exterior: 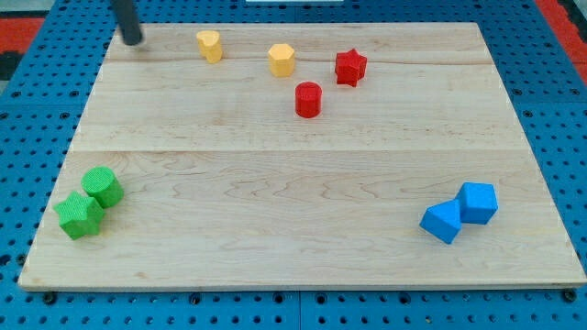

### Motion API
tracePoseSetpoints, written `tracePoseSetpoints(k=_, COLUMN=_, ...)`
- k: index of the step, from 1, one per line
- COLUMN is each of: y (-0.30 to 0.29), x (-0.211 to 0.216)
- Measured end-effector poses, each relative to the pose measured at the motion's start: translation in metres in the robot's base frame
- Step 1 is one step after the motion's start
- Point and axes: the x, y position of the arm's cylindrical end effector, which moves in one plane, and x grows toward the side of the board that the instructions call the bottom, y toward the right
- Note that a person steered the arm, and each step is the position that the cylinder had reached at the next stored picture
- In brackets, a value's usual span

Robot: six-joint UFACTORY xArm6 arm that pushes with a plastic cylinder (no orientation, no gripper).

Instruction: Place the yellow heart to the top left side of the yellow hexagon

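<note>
Just right of my tip, yellow heart, near yellow hexagon

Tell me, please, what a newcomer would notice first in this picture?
Probably the colour pairs: two green blocks touching at the view's bottom left and two blue blocks touching at the bottom right. Near the top lie the yellow heart, the yellow hexagon and two red blocks, with my tip left of the heart.
</note>
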Motion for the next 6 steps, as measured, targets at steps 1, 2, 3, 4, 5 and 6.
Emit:
tracePoseSetpoints(k=1, y=0.083, x=-0.019)
tracePoseSetpoints(k=2, y=0.122, x=0.022)
tracePoseSetpoints(k=3, y=0.142, x=0.034)
tracePoseSetpoints(k=4, y=0.128, x=-0.006)
tracePoseSetpoints(k=5, y=0.153, x=0.010)
tracePoseSetpoints(k=6, y=0.153, x=0.063)
